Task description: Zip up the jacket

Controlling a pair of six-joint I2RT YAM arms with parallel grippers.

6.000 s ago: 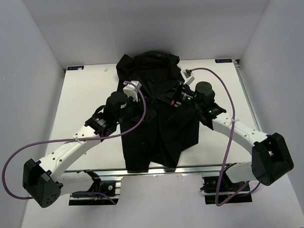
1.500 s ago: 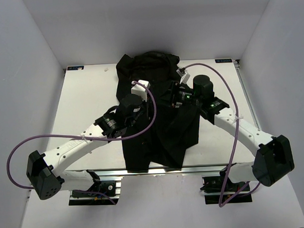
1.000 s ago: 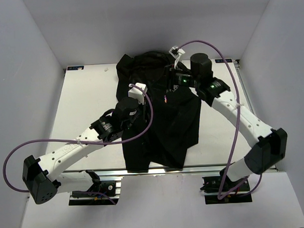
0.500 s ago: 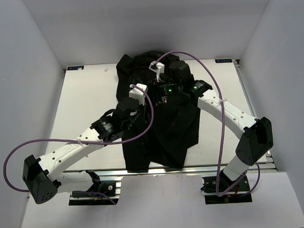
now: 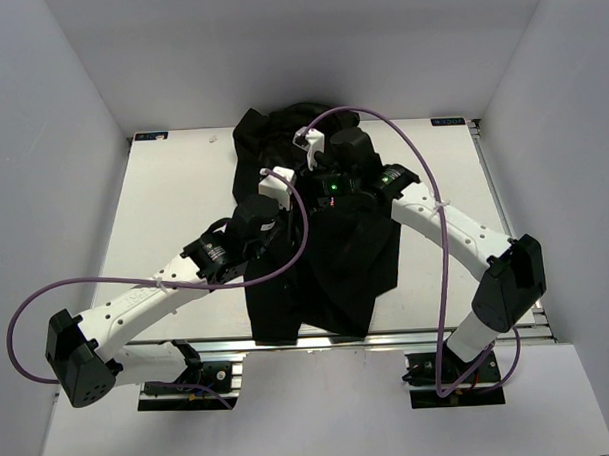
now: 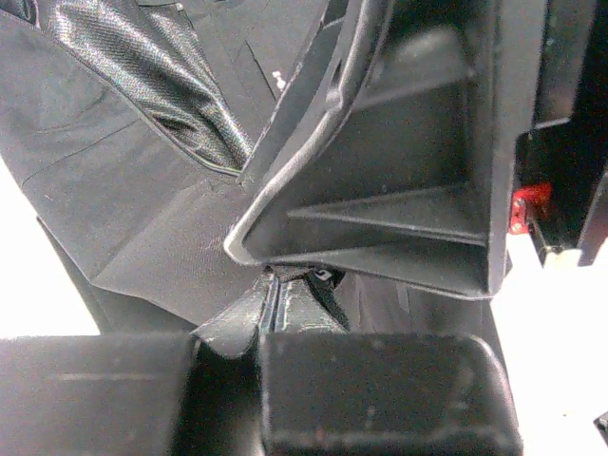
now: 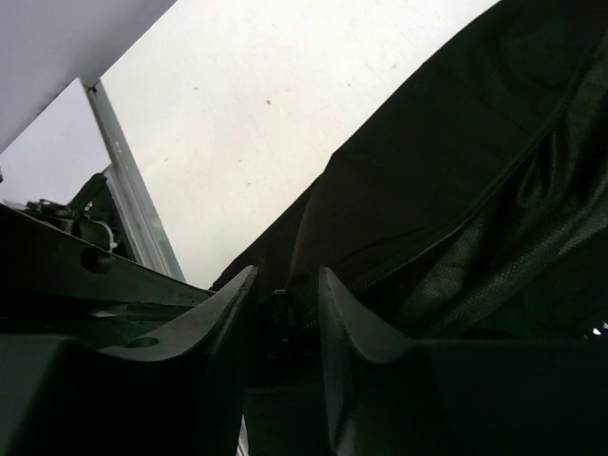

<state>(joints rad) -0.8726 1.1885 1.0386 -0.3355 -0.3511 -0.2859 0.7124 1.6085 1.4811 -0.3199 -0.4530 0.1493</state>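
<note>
While left claw (image 6: 271,294) pinches jacket (image 6: 123,190) | right claw (image 7: 285,318) narrow, closing on zipper (image 7: 446,242) pull

Both arms are built alike: the left arm (image 5: 137,294) and the right arm (image 5: 465,237) have long white links joined by bulky black motor housings (image 5: 79,366). Small dark dots run along the left arm's lower link. A purple cable (image 5: 18,328) loops off each arm to a small white camera mount (image 5: 275,182) at the wrist, and a thin white tie (image 5: 156,282) binds it to the link. Green lights (image 5: 331,187) glow near the right wrist. The left gripper (image 6: 261,294) has matte black fingers (image 6: 399,180). The right gripper (image 7: 287,285) has smooth black fingers (image 7: 356,332) — curved at the tips.
</note>
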